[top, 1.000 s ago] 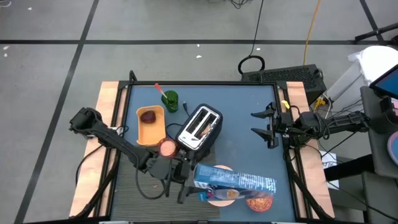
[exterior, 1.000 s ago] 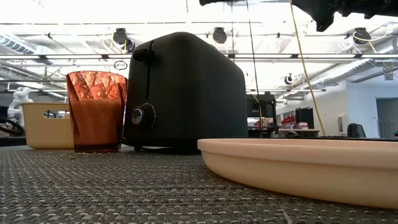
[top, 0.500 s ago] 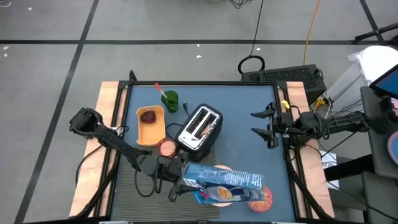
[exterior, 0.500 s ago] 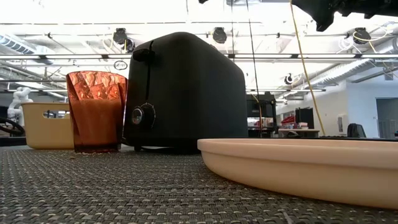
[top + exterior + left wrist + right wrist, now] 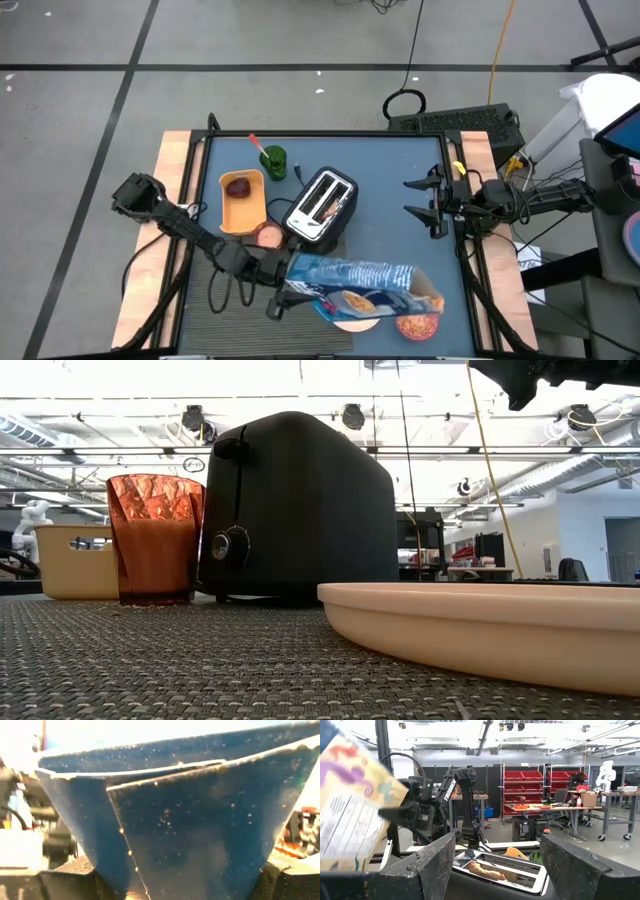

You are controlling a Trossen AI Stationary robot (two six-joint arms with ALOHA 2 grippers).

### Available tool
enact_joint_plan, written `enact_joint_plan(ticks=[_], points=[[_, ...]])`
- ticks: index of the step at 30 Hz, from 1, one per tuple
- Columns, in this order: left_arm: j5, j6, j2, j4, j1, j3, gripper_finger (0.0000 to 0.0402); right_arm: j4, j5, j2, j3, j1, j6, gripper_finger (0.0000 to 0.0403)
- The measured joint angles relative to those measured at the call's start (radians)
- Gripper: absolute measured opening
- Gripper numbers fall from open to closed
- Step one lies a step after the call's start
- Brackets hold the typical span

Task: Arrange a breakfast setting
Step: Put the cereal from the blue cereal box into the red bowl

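The left gripper [image 5: 285, 290] is clamped on one end of a blue cereal box [image 5: 355, 282], which it holds lying on its side above the near edge of the bench [image 5: 400, 220]. The box fills the left wrist view, so the jaws themselves are mostly hidden there; only the dark fingers [image 5: 65, 880] show at the box's lower corners. From above, the box covers most of the cream plate [image 5: 352, 320], leaving just a pale arc at its near rim; whether toast lies on it cannot be told. A reddish round dish [image 5: 418, 325] peeks out under the box's far end, partly cut off by it, contents unclear. An amber-red cup [image 5: 269, 236] sits between the toaster [image 5: 322, 204] and the orange square container [image 5: 242, 200], just beside the left arm. In the low view the plate's rim [image 5: 480, 625] fills the right foreground, and the toaster blocks most of what lies behind.

A green cup [image 5: 274, 161] with a red-handled utensil [image 5: 257, 145] standing in it sits near the far left corner.

The right gripper [image 5: 432, 203] waits at the bench's right edge with jaws apart and nothing between them. Between it and the toaster the blue surface is bare, as is the far right corner.
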Motion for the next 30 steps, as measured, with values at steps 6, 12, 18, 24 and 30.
enact_joint_plan(ticks=[6, 12, 18, 24, 30], points=[[0.003, 0.067, 0.0, 0.139, 0.038, 0.001, 0.0289, 0.004, 0.001, 0.0, 0.0, 0.0, -0.015, 0.0279], [0.01, 0.124, -0.005, 0.203, 0.101, 0.002, 0.0289, 0.004, 0.001, 0.0, 0.0, 0.0, -0.026, 0.0279], [0.07, 0.135, -0.005, 0.211, 0.176, 0.005, 0.0289, 0.004, -0.027, 0.0, 0.0, 0.0, -0.037, 0.0288], [0.108, 0.135, -0.005, 0.211, 0.235, 0.005, 0.0289, 0.004, -0.024, 0.0, 0.0, 0.0, -0.035, 0.0351], [0.116, 0.136, -0.006, 0.215, 0.278, 0.005, 0.0289, 0.004, -0.023, 0.003, 0.0, 0.0, -0.042, 0.0392]])
